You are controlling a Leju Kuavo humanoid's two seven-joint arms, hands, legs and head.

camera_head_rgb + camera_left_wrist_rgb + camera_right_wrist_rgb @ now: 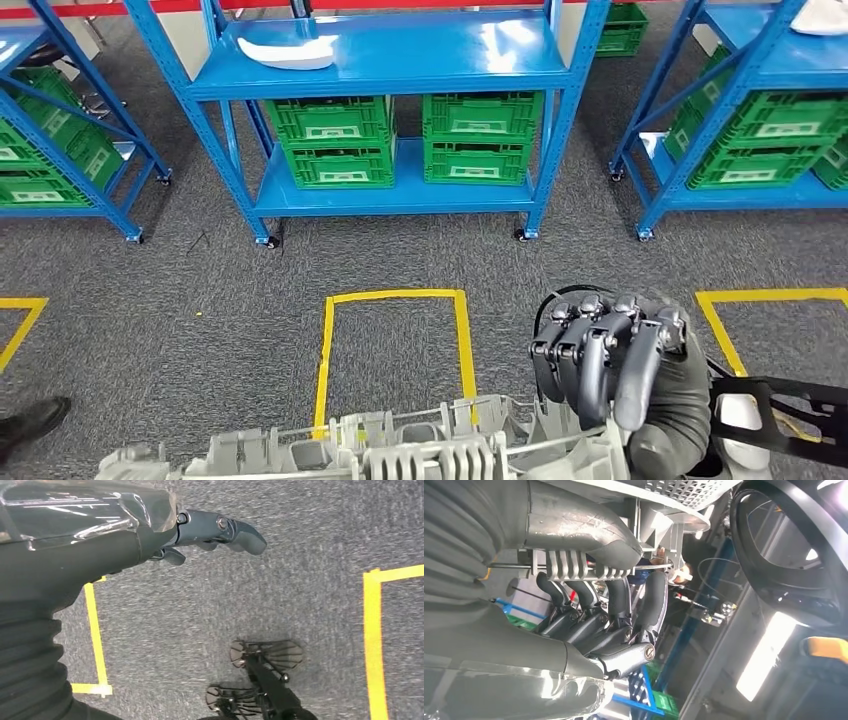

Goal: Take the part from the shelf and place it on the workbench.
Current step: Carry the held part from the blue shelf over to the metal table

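Looks down on a wide grey floor (200,290). Faces a big blue shelf (400,50), well apart, with green crates (482,135) stacked on the low level, likely so the top is free for parts.

Carries a long grey metal part (420,450) low and close to the body, off the shelf and not yet on any workbench. Looks heavy and bumpy, so probably kept level and near so as not to tip.

Wraps the right hand (610,365) over one end of the part, dark fingers (614,605) curled tight around its ribs for a firm hold.

Hangs the left hand (215,530) above the floor, fingers stretched out, with nothing in them.

Shows a yellow tape box (465,330) on the floor, maybe a standing spot.

Leaves a small white piece (290,50) up on the shelf top.
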